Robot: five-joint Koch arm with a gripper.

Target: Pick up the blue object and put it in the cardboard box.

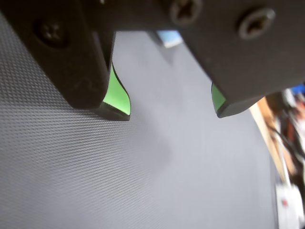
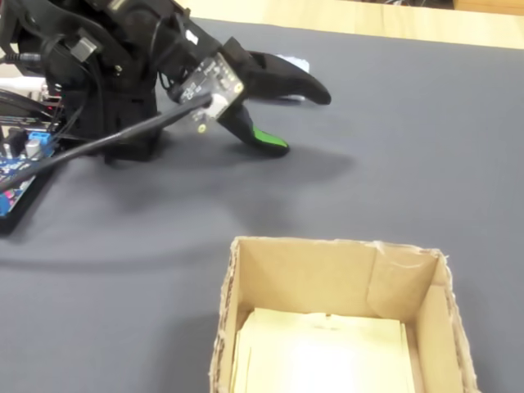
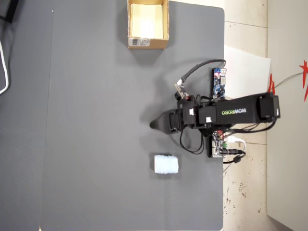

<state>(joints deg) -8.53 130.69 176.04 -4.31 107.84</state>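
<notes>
Block [image 3: 166, 164] of pale blue lies apart from the open, empty end effector [image 3: 155, 124].

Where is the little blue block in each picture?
Wrist view: the blue object peeks out at the top, between the gripper jaws, far off.
Fixed view: only a pale sliver shows behind the upper jaw.
Overhead view: low in the middle, below the gripper.
Shared landmark: the dark grey mat.

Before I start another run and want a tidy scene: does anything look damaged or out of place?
Only the cardboard box: its rim is ragged and one inner corner creased in the fixed view. The blue object lies flat on the mat, apart from the open pincer.
</notes>
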